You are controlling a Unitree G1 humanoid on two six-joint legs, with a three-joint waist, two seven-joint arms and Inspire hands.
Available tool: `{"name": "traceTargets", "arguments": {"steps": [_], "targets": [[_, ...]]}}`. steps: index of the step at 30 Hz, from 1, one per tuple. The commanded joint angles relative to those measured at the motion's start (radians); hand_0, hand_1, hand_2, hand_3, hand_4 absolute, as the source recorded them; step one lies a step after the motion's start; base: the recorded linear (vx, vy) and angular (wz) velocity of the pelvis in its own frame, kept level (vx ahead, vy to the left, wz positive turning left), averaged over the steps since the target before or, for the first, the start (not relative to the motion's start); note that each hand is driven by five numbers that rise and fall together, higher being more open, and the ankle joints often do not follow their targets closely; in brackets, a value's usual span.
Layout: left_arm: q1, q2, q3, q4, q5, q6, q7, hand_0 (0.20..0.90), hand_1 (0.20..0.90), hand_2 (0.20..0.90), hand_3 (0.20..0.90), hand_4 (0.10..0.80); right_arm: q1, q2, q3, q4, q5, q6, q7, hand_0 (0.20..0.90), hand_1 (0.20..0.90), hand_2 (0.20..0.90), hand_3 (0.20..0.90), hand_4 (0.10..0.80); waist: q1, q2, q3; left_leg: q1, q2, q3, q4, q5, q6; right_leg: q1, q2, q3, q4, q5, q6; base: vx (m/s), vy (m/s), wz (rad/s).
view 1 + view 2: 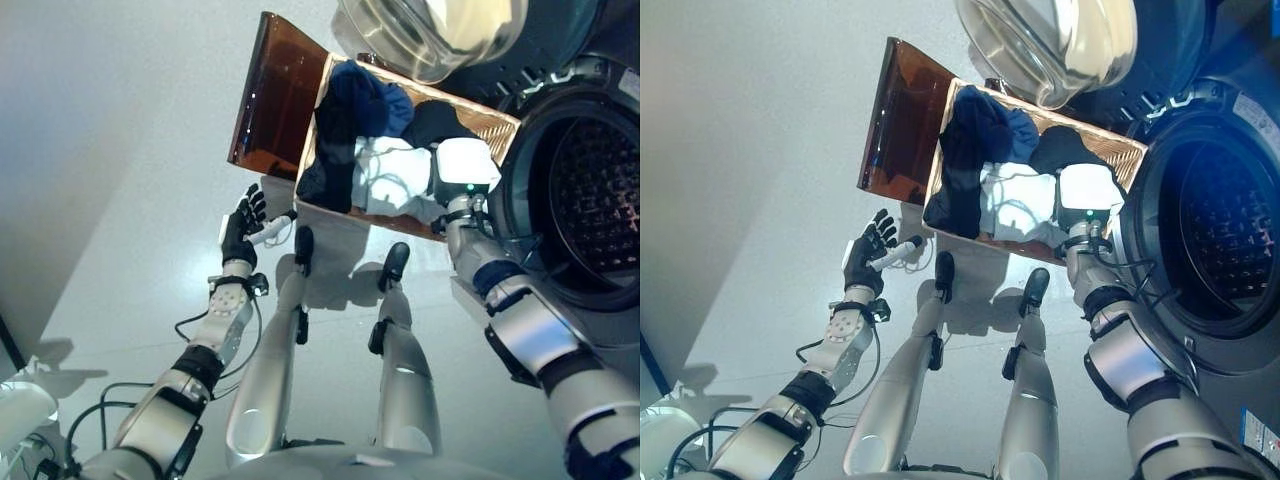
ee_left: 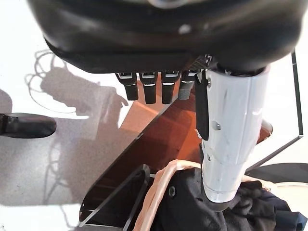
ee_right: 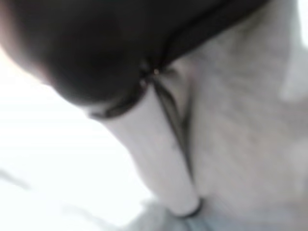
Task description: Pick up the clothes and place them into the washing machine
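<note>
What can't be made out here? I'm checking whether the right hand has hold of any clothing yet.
- Right hand: in both eye views its fingers are hidden in the basket behind its own white back.
- Right wrist view: too blurred to show a grip on the white garment.
- Washing machine: cut off by the edge.

From my remote station I see a pale grey floor [image 1: 120,150], with a brown glossy stand sticking out from under the basket and a dark shoe [image 2: 26,126] at the edge of the left wrist view.
</note>
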Motion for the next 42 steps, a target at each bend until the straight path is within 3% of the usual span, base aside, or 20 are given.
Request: {"name": "traceTargets", "arguments": {"steps": [1,14,30,38,42], "targets": [[-0.015,0.032,0.014,-0.096,0.024,-0.066,0.018,0.9,0.9,0.9,0.9,0.8,-0.033,-0.032,0.019,0.055,0.02,0.036,0.046,0.2,0.2,0.2,0.2,0.3,0.02,0.004,0.017,-0.047,-0.062,0.001,0.137,-0.106,-0.055,0.051,-0.047,-0.001,-0.031,0.066,0.044,0.0,0.0,0.0],[0.01,0.025,0.047,-0.016,0.024,-0.056,0.023,0.9,0.9,0.9,0.9,0.8,0.015,-0.045,-0.02,0.022,0.066,0.02,0.042,0.2,0.2,0.2,0.2,0.3,0.001,-0.024,-0.011,0.047,-0.049,0.003,0.138,-0.119,-0.058,0.143,-0.039,-0.007,-0.031,0.051,0.037,0.01,-0.015,-0.01],[0.047,0.009,0.14,0.153,0.035,-0.038,0.06,0.9,0.9,0.9,0.9,0.8,0.262,-0.027,-0.147,-0.239,0.206,-0.089,0.015,0.2,0.2,0.2,0.2,0.3,-0.058,-0.093,-0.082,0.265,-0.001,-0.001,0.078,-0.127,-0.064,0.309,-0.011,0.005,-0.031,0.007,0.014,0.035,-0.051,-0.05],[0.098,0.004,0.194,0.163,0.056,-0.041,0.082,0.9,0.9,0.9,0.9,0.8,0.496,0.007,-0.351,-0.508,0.438,-0.22,0.04,0.2,0.2,0.2,0.2,0.3,-0.094,-0.1,-0.109,0.336,0.018,0.002,0.05,-0.126,-0.066,0.35,-0.002,0.018,-0.019,-0.025,0.004,0.035,-0.036,-0.05],[0.116,0.013,0.226,0.153,0.044,-0.042,0.087,0.9,0.9,0.9,0.9,0.8,0.605,0.08,-0.472,-0.593,0.804,-0.353,0.161,0.2,0.2,0.2,0.2,0.3,-0.107,-0.1,-0.107,0.35,0.021,0.009,0.056,-0.133,-0.065,0.353,0.002,0.031,-0.005,-0.036,-0.001,0.0,-0.014,-0.1]]}}
